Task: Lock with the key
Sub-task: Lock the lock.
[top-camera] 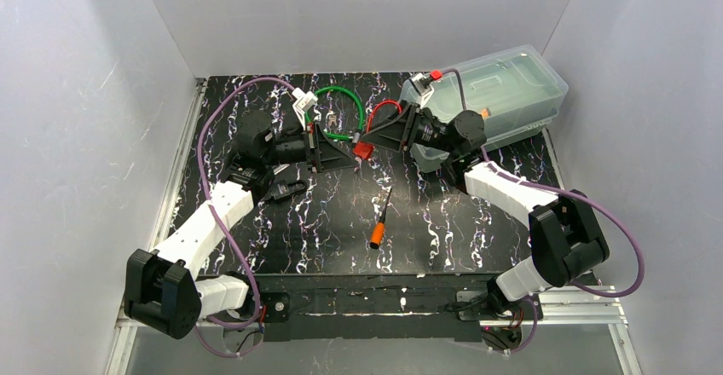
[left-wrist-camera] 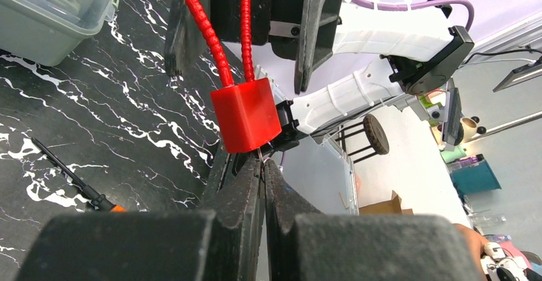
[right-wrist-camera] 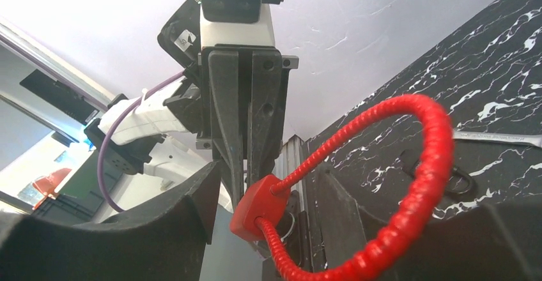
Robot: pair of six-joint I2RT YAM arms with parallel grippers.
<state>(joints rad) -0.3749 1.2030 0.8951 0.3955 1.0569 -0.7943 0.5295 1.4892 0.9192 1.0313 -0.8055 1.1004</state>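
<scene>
The red lock body (top-camera: 362, 151) hangs above the middle of the table, its red ribbed cable (top-camera: 385, 107) looping up behind it. In the left wrist view the lock body (left-wrist-camera: 246, 115) sits right at the tips of my left gripper (left-wrist-camera: 263, 163), which is shut on the key (left-wrist-camera: 263, 156); only a sliver of metal shows under the lock. My right gripper (right-wrist-camera: 271, 180) is open, and the lock body (right-wrist-camera: 259, 207) hangs between its jaws with a gap on the left side. The cable (right-wrist-camera: 429, 166) arcs off to the right. My left gripper (top-camera: 331, 155) and right gripper (top-camera: 390, 133) face each other.
A screwdriver (top-camera: 380, 219) with an orange handle lies on the black marbled table (top-camera: 460, 230) in front of the grippers. A clear plastic bin (top-camera: 499, 94) stands at the back right. A green cable (top-camera: 339, 102) lies at the back.
</scene>
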